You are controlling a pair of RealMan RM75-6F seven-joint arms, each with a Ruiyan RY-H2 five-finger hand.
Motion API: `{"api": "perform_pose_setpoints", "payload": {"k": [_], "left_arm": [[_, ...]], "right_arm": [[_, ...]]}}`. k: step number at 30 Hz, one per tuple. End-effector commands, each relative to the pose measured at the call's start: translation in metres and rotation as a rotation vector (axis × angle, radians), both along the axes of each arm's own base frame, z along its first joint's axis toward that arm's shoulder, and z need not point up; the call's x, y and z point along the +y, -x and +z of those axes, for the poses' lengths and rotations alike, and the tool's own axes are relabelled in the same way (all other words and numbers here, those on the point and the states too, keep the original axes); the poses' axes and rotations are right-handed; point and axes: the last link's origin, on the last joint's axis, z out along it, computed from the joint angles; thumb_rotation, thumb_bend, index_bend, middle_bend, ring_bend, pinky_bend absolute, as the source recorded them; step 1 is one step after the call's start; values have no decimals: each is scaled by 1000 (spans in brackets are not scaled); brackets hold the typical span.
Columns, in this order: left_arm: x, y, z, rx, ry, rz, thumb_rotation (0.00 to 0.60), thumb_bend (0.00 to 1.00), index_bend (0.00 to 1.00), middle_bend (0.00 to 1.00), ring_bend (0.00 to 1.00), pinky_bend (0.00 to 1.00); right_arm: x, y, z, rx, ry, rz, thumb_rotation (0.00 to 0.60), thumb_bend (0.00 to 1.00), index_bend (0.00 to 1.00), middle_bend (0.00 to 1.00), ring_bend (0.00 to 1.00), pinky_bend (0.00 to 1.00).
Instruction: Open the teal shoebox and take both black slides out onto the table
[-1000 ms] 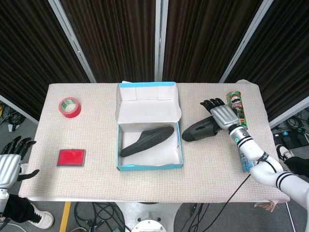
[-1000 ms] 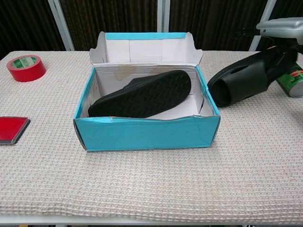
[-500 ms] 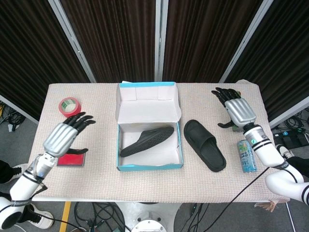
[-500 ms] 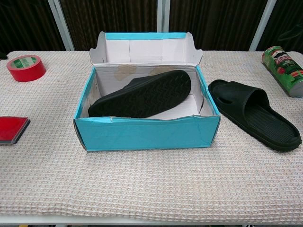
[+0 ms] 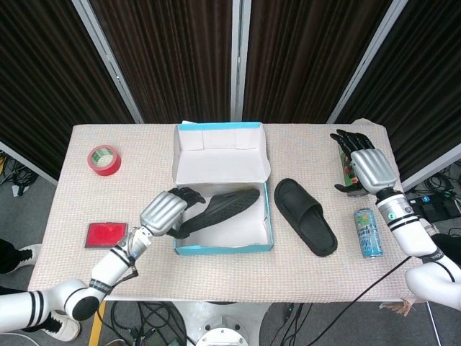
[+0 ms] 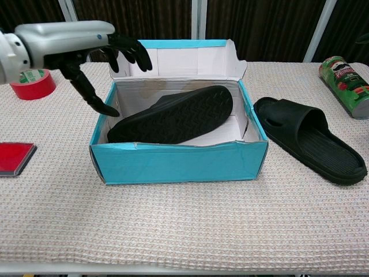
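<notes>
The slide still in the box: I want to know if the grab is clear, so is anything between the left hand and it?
Nothing visible blocks it. The left hand hovers with spread fingers over the open teal shoebox, above the slide.

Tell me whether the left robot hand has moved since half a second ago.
Yes. The left robot hand moved right, from beside the red tape roll to the teal shoebox, fingers apart.

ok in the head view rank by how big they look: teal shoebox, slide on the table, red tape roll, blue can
1. teal shoebox
2. slide on the table
3. red tape roll and blue can: they look too alike to rank.
</notes>
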Motion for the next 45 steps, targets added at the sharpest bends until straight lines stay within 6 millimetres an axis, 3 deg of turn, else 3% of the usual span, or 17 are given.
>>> {"api": "perform_pose_setpoints", "payload": {"k": [1, 7, 18, 25, 30, 37, 45], "left_arm": [[5, -22, -23, -6, 41, 23, 600, 61, 235, 231, 189, 308], [17, -37, -44, 64, 16, 79, 600, 60, 202, 229, 189, 374], [27, -34, -70, 168, -49, 218, 600, 61, 193, 227, 223, 411], [26, -37, -85, 210, -43, 222, 600, 62, 200, 253, 271, 494], [25, -37, -97, 218, -52, 209, 600, 132, 310, 378, 406, 617], [28, -32, -101, 164, -91, 167, 600, 376, 523, 603, 628, 824], [26, -24, -80, 7, -96, 133, 600, 439, 595, 675, 687, 870]], "right_arm": [[0, 1, 1, 1, 1, -3, 600, 16, 0, 0, 0, 0], [1, 3, 4, -10, 12, -4, 600, 19, 0, 0, 0, 0], [2, 9, 9, -21, 24, -3, 600, 22, 0, 0, 0, 0], [2, 12, 11, -26, 31, -10, 600, 22, 0, 0, 0, 0], [2, 13, 12, -33, 33, -13, 600, 22, 0, 0, 0, 0], [1, 13, 13, -41, 38, -16, 600, 26, 0, 0, 0, 0], [1, 12, 13, -53, 39, -16, 600, 26, 0, 0, 0, 0]]}}
